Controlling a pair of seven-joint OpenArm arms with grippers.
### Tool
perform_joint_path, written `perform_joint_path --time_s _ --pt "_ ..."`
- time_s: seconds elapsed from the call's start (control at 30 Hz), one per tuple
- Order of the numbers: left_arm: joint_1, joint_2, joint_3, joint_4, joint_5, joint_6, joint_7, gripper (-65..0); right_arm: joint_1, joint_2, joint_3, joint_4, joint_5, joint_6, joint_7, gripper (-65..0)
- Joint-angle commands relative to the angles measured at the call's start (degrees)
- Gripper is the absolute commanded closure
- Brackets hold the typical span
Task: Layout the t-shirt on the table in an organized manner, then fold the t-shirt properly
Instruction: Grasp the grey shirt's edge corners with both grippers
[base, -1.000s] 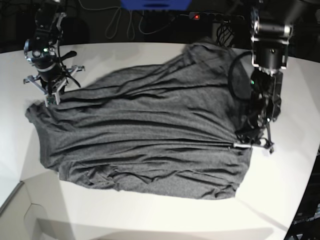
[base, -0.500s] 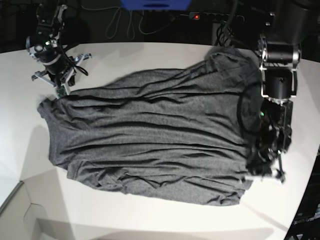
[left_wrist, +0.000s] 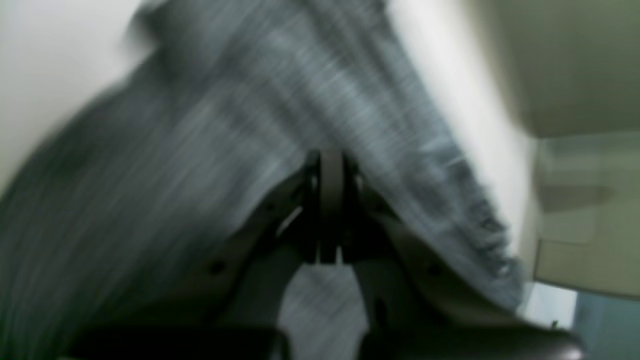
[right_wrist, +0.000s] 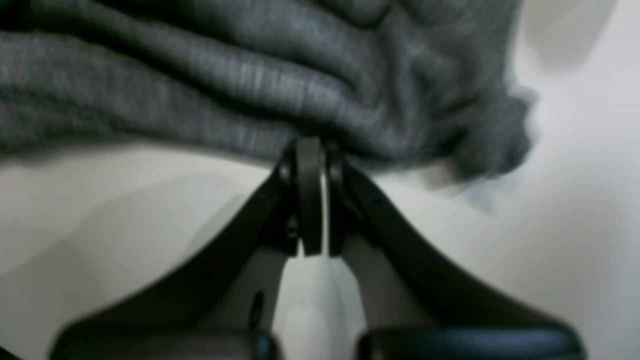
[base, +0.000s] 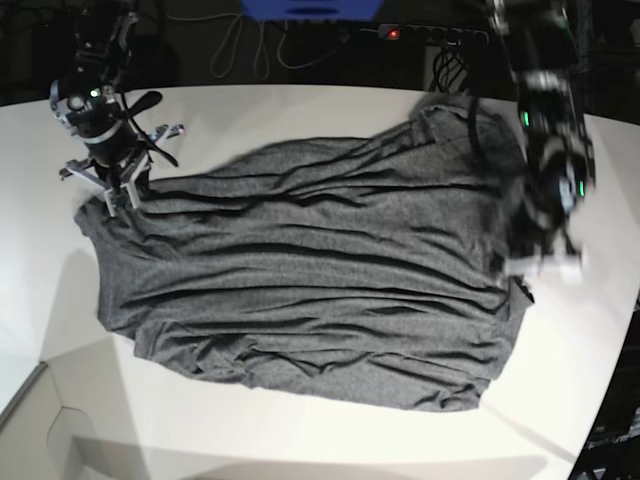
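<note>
In the base view, starting at the left, the right tool (base: 115, 190) is shut above the edge of the t-shirt (base: 300, 280) at its upper left corner. The right wrist view confirms it: the jaws are pinched together with nothing between them over the edge of the grey knit (right_wrist: 250, 90), with bare white worktop (right_wrist: 125, 200) beneath. The shirt lies spread across the middle of the worktop (base: 300, 440), wide but rumpled, with long creases running from one end to the other. At the right, the left tool (base: 540, 262) is shut and empty above the shirt's right edge; the left wrist view shows its jaws meeting above the cloth (left_wrist: 200, 150), which spreads out below them.

The fabric looks light, soft and limp, so it should sag and wrinkle wherever it is not held taut. It is unlikely to slip from a firm pinch, but a pinch may catch one layer or two. The best holds are probably corners, hems or shoulder seams, pulled apart evenly to flatten the creases.

Both wrist views are smeared by motion, and the left arm is blurred in the base view, so its fingertips are hard to make out there. I cannot tell which end is the neck and which the hem, nor where the sleeves lie. The worktop's right corner is cut off by the frame.
</note>
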Motion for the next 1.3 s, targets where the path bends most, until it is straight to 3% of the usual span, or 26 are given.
perform_joint_path --time_s 0.0,0.1,0.2,0.3,0.5,0.73,1.03,1.27 --pt "1.43 -0.24 -1.02 2.73 -2.26 -0.56 -0.02 -0.1 0.30 0.26 -0.89 1.84 0.68 0.14 1.07 0.0" --pt "9.43 -0.07 -3.13 7.13 -7.01 -0.12 0.06 -3.2 0.30 0.35 -2.21 2.54 0.68 0.23 0.90 0.0" --pt "14.88 -0.07 -5.07 10.64 -9.91 -0.12 0.06 -12.9 0.21 0.35 -3.52 2.71 0.68 0.23 0.90 0.0" --pt "18.57 -0.07 -5.07 13.02 -10.17 -0.29 0.06 -22.1 0.12 0.26 -5.28 2.63 0.68 0.23 0.90 -0.2" --pt "22.97 0.11 -5.16 13.55 -9.91 -0.21 -0.55 -30.7 0.21 0.17 -5.72 2.71 0.68 0.23 0.99 -4.8" --pt "21.74 0.02 -5.24 10.12 -9.64 -0.03 -0.64 -32.2 -0.14 0.17 -5.63 2.71 0.68 0.23 0.99 -4.8" --pt "21.56 0.02 -5.24 9.06 -1.47 -0.03 -0.64 -32.1 -0.23 0.26 -5.28 2.71 0.68 0.23 0.90 -5.0" --pt "16.55 0.02 -5.24 -0.08 4.51 -0.29 -0.73 -32.2 0.30 0.35 -5.37 2.28 0.68 0.23 0.90 -5.2"
